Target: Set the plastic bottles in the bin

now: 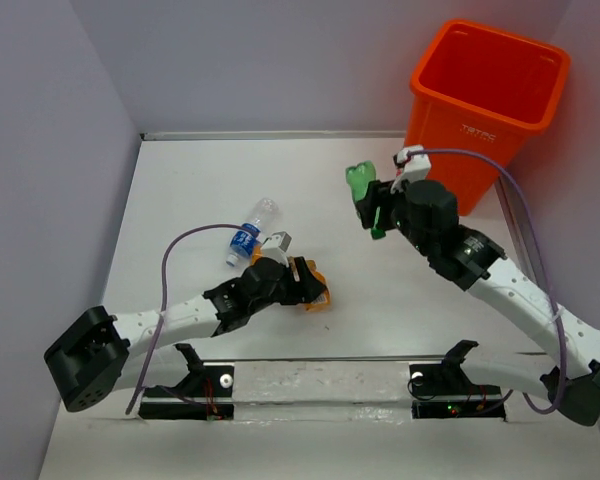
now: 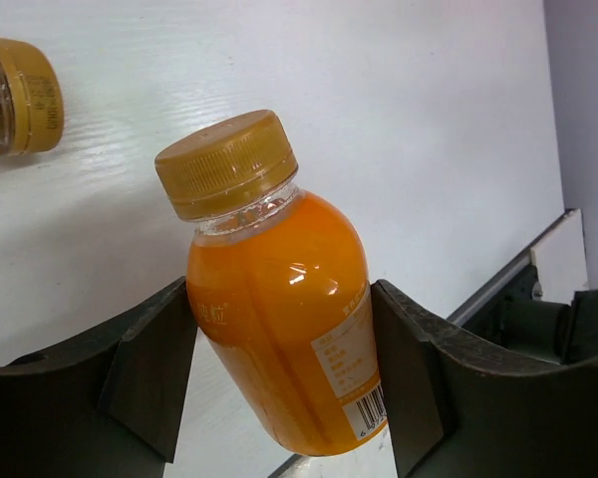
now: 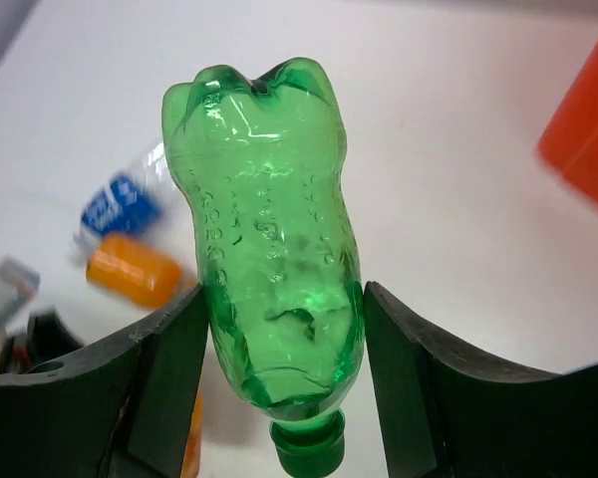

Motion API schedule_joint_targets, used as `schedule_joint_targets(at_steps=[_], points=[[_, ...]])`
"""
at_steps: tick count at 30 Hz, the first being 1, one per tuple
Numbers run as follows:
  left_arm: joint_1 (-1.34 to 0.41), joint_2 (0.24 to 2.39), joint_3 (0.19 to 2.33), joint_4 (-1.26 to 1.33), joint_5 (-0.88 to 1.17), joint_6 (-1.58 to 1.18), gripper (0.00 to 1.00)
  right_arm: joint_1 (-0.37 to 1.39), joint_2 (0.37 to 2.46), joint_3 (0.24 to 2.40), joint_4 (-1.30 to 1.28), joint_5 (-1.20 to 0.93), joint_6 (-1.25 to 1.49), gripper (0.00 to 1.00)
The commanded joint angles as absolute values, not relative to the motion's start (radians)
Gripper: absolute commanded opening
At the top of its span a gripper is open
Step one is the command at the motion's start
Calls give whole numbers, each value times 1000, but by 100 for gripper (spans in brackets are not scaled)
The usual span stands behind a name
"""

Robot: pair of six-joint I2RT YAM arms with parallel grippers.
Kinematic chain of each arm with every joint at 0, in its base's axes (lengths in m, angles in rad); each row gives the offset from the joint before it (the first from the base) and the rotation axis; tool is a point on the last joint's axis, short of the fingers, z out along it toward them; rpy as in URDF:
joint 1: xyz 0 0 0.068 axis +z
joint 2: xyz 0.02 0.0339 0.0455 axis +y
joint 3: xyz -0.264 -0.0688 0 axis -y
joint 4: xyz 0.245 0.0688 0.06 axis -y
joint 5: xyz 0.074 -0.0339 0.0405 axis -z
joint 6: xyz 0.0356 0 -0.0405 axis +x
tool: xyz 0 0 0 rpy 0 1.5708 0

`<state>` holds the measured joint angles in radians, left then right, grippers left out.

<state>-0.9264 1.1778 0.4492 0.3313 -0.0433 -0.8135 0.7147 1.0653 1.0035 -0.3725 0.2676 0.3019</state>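
Note:
My left gripper is shut on an orange bottle low over the table's near middle. In the left wrist view the fingers press both sides of this bottle, cap pointing away. A second orange bottle lies beyond it. My right gripper is shut on a green bottle, held in the air left of the orange bin. In the right wrist view the green bottle sits cap-down between the fingers. A clear bottle with a blue label lies on the table.
The bin stands at the far right corner against the wall; its side shows in the right wrist view. The blue-labelled bottle and an orange bottle lie below the right gripper's view. Grey walls close the table's left, back and right.

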Motion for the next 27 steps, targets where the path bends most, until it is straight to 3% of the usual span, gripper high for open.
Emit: schedule_joint_targets(at_steps=[1, 5, 14, 16, 17, 18, 21, 26, 27], points=[[-957, 1086, 453, 310, -84, -782, 58, 671, 1104, 1297, -177, 546, 74, 29], [-982, 990, 463, 291, -94, -736, 58, 427, 1207, 1515, -85, 542, 14, 29], [-996, 816, 483, 259, -58, -621, 56, 154, 1592, 1936, 25, 630, -185, 31], [-996, 773, 491, 253, -43, -598, 56, 103, 1683, 1996, 18, 650, -221, 66], [-997, 747, 497, 253, -28, -594, 56, 91, 1719, 2012, -7, 640, -221, 92], [-996, 738, 502, 255, -20, -588, 56, 91, 1739, 2038, -62, 621, -198, 99], [-996, 716, 529, 261, -5, -552, 56, 91, 1750, 2128, -231, 572, -108, 100], [-994, 713, 551, 322, 37, -503, 56, 175, 1499, 1837, -227, 246, 162, 96], [-994, 719, 554, 333, 31, -491, 56, 266, 1453, 1680, -191, 157, 216, 95]])
